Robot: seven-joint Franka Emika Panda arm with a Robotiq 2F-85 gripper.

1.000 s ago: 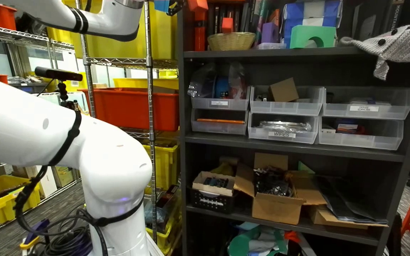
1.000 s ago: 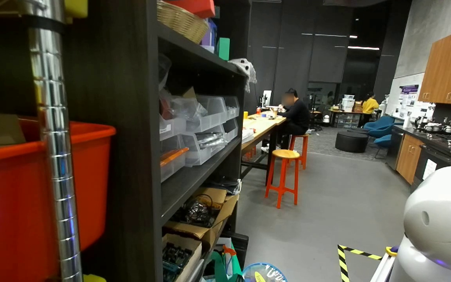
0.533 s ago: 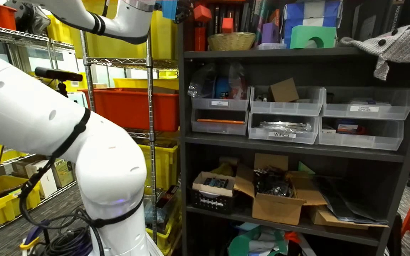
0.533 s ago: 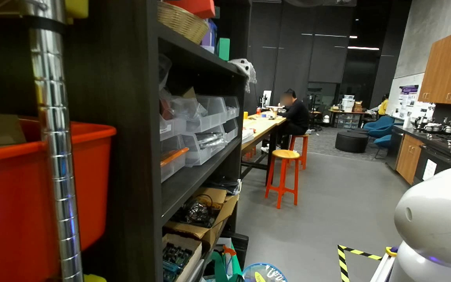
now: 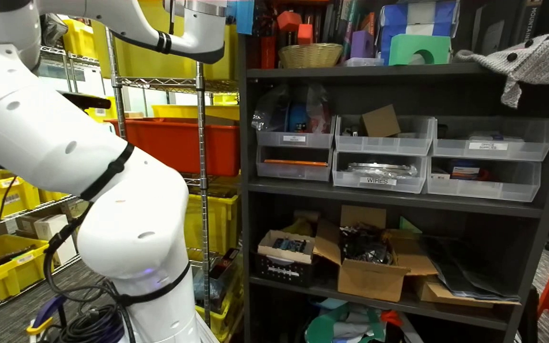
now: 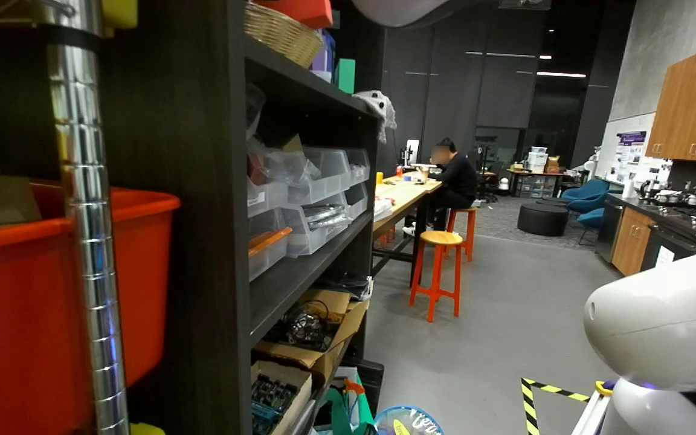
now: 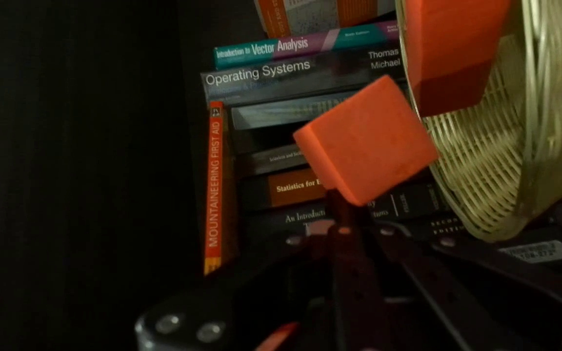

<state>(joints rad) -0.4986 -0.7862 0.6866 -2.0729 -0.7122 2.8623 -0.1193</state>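
Note:
In the wrist view my gripper point(image 7: 354, 209) is shut at its tips on an orange-red block point(image 7: 369, 141), which sticks out tilted ahead of the fingers. The part of the block between the pads is hidden. An exterior view shows this block point(image 5: 289, 21) just above and left of the wicker basket point(image 5: 309, 55), beside the dark gripper point(image 5: 266, 19). Inside the basket point(image 7: 486, 151) sits another red block point(image 7: 451, 53), right of the held one in the wrist view. Behind them are several book spines point(image 7: 256, 75).
The basket stands on the shelf board point(image 5: 331, 72), next to a purple block point(image 5: 361, 44) and a green arch point(image 5: 418, 47). A tall red block point(image 5: 268, 51) is left of it. The shelf's dark side panel point(image 5: 245, 190) adjoins a wire rack with yellow and orange bins point(image 5: 174, 143).
In an exterior view the gripper and the block in it have moved right and slightly down, closer to the basket. The arm's links have swung, and a white link now shows overhead elsewhere.

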